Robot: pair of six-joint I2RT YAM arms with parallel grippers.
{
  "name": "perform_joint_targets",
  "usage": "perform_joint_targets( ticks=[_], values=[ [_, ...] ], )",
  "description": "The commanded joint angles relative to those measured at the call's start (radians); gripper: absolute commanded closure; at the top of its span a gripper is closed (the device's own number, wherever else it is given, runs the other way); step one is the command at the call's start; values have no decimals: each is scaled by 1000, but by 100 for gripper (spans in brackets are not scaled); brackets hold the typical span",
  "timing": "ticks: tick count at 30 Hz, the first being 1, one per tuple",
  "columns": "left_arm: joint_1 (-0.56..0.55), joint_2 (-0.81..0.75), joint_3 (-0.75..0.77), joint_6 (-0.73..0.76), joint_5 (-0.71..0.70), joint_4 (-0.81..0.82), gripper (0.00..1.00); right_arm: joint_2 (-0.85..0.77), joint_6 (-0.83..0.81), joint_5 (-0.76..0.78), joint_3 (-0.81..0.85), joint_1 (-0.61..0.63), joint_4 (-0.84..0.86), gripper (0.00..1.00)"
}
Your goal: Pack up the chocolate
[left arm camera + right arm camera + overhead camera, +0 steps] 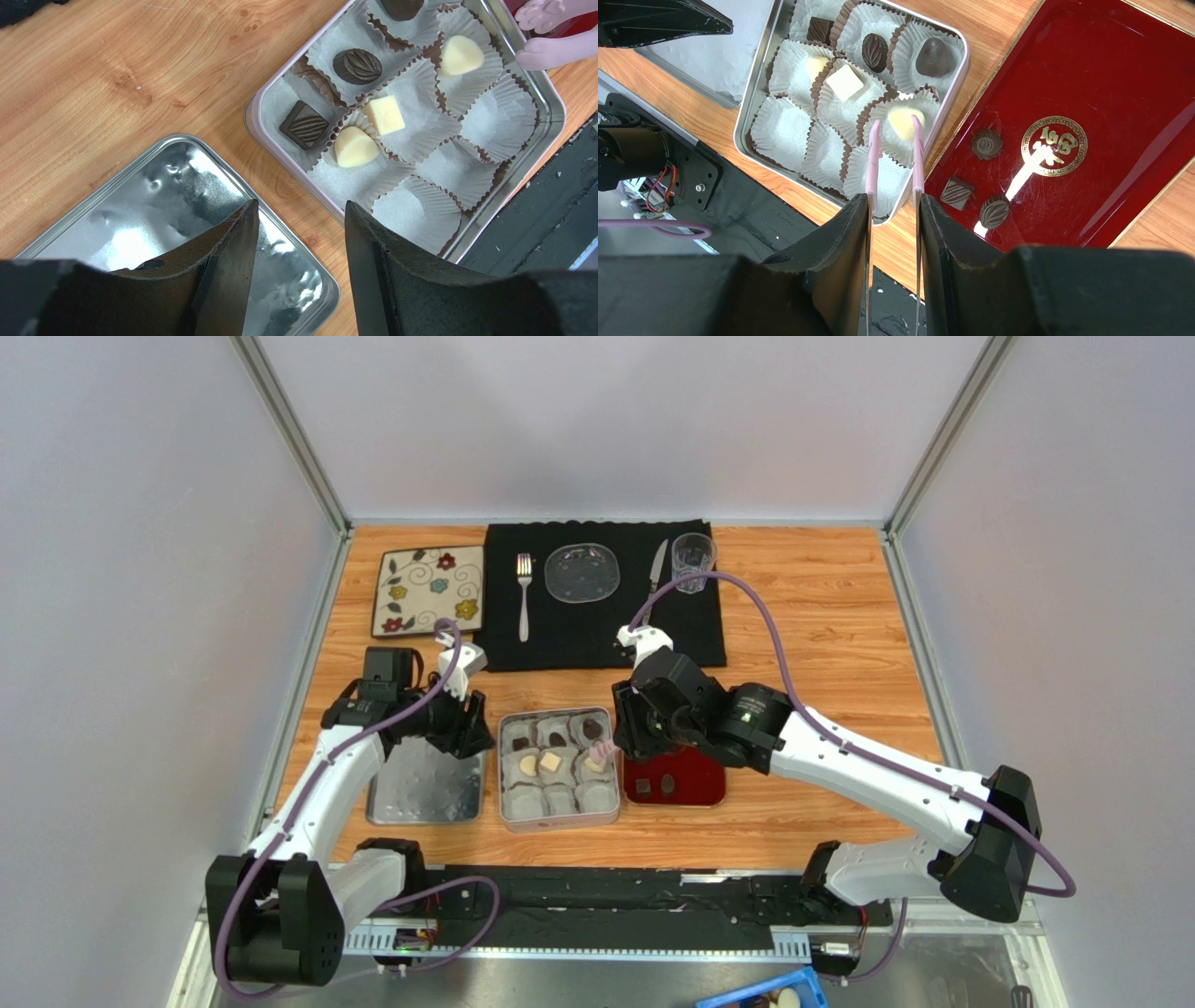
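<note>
An open silver tin [502,773] holds white paper cups. Six chocolates lie in its cups: three dark ones [875,50] and three cream ones [844,82]. Three more dark pieces [986,143] lie on a red tray [1088,84]. My right gripper [894,203] is shut on pink tongs [917,161]. The tongs are slightly open, and their tips flank a cream piece [905,120] lying in its cup at the tin's right edge. My left gripper [302,210] is open and empty, over the corner of the tin's lid [175,203]. The tong tips [554,49] show in the left wrist view.
The lid [425,787] lies left of the tin, and the red tray [675,779] lies right of it. Farther back, a black mat [603,637] holds a fork, a glass plate, a knife and a glass. A patterned coaster [428,591] lies at the back left.
</note>
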Motion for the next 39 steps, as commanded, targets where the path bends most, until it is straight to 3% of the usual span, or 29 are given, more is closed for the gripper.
perform_joint_targets(
  ticks=[1,25,39],
  values=[
    [4,-18,31,17,19,3,43,-25,1,6,33,5,38,66],
    [4,-26,28,20,22,-3,43,-171,-25,124,-43,-44,-47,67],
    [4,-20,37,25,23,-8,43,-105,-42,115,-123,-76,13,64]
  ],
)
